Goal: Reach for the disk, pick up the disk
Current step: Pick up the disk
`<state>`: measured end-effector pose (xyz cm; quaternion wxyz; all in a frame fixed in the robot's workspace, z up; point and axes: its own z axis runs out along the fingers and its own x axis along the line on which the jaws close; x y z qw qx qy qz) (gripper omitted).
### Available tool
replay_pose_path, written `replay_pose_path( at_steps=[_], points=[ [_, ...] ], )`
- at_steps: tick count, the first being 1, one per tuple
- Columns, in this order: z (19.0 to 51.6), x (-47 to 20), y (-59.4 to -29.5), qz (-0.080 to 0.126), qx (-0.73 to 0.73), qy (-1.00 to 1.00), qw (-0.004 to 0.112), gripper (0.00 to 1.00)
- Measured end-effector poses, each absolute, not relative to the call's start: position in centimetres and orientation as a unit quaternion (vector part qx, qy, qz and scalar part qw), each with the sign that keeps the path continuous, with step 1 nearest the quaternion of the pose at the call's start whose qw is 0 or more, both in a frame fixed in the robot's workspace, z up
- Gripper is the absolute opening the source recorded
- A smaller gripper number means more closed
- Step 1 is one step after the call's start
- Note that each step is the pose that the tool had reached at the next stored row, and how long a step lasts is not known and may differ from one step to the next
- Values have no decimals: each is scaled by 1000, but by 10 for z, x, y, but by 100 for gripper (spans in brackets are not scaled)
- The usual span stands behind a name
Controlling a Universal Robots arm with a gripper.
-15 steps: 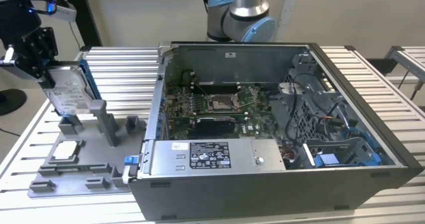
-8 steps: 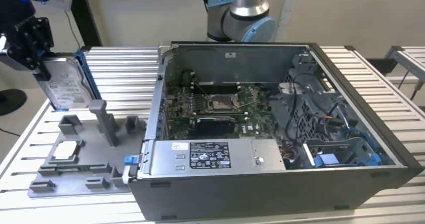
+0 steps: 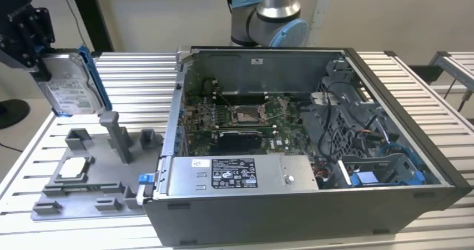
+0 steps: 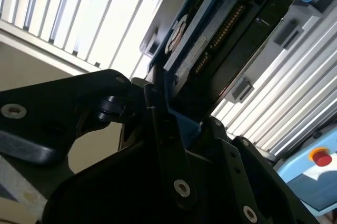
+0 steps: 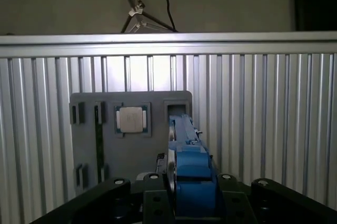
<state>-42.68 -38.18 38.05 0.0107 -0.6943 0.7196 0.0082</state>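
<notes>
- In the exterior view, we see the gripper (image 3: 41,58) clamped on the upper end of the disk (image 3: 70,89). The disk hangs upright above the grey tray (image 3: 96,178), clear of the tray's posts. The open computer case (image 3: 296,211) stands at the exterior view's right on the slatted table (image 3: 133,78).
- In the second wrist view, the black fingers (image 4: 158,124) pinch the disk (image 4: 210,39) from both sides, which keeps it steady.
- In the first wrist view, the disk (image 5: 190,155) shows edge-on with its blue rail facing us. It sits over the tray (image 5: 137,150), where a small chip (image 5: 130,118) rests in its pocket. We judge the pick-up done.
</notes>
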Motion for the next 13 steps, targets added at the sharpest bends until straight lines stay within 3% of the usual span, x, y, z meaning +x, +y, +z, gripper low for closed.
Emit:
replay_pose_path(
  at_steps=[13],
  points=[
    [418,-427,-382,8,-694,719,11,0]
  ],
)
